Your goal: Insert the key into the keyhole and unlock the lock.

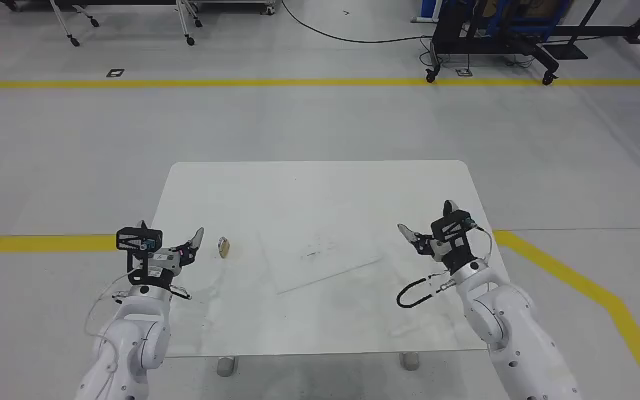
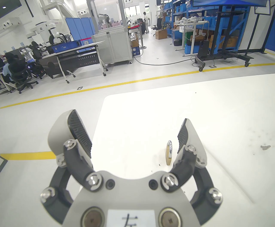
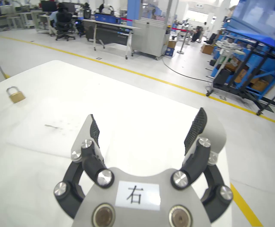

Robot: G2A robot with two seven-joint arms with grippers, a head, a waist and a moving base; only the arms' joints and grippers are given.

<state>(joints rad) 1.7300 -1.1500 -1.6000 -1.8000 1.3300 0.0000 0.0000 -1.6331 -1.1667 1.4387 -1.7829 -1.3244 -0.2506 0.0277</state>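
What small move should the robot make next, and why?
Probably ease the right gripper toward the key and close on it. That gripper and the left gripper are both open and empty. The padlock sits on the table just beside the left gripper, and the key lies loose nearer mid-table.

The pale grey glossy floor (image 1: 330, 120) is crossed by yellow tape lines (image 1: 300, 82). On it stands a white table with rounded corners (image 1: 320, 200). Beyond the far line is a black wheeled stand (image 1: 490, 45), with a black cable (image 1: 340, 37) trailing towards it. The brightly lit hall holds blue metal shelving (image 2: 182, 13), a grey-framed glass enclosure (image 2: 109, 40), dark castored desks (image 2: 71, 51) and black office chairs (image 2: 19, 74). Possibly windows (image 3: 193, 14) glow at the far end.
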